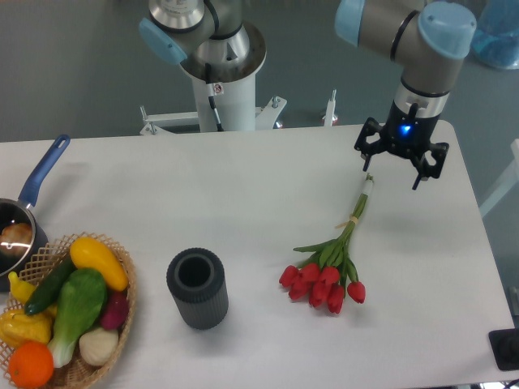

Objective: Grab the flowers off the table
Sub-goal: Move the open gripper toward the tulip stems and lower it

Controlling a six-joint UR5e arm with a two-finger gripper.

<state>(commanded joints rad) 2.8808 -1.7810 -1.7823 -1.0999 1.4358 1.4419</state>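
White and rounded at its corners, the table [243, 194] was seen stretching across nearly the whole view, with a grey floor and one white robot pedestal [225, 89] behind its far edge. One bunch of flowers [331, 269] was laid flat on the tabletop, well to the right of a single dark ribbed cylinder [197, 288] that was set upright with its mouth open to the top. About nine red tulip heads were counted at the bunch's near end, with green leaves just behind them and the thin stems bound by one pale band [353, 220] partway along. The stems were pointed away from the cylinder, toward the table's far right corner.

One gripper [392, 171] was held well above the table, near the cut ends of the stems, at the far right of the cylinder, with its two fingers spread wide and nothing held between them. One finger tip was seen close beside the stem ends; it was not touching them, but was still high above them. A blue light was lit on the gripper's body.

One wicker basket [122, 267] was placed to the left of the cylinder, at the table's near edge, and roughly seven pieces of coloured produce were counted in it, among them one orange [31, 364] and one yellow squash [98, 262]. One saucepan [15, 231] with a blue handle [44, 169] was set beyond the basket, partly cut off by the frame.
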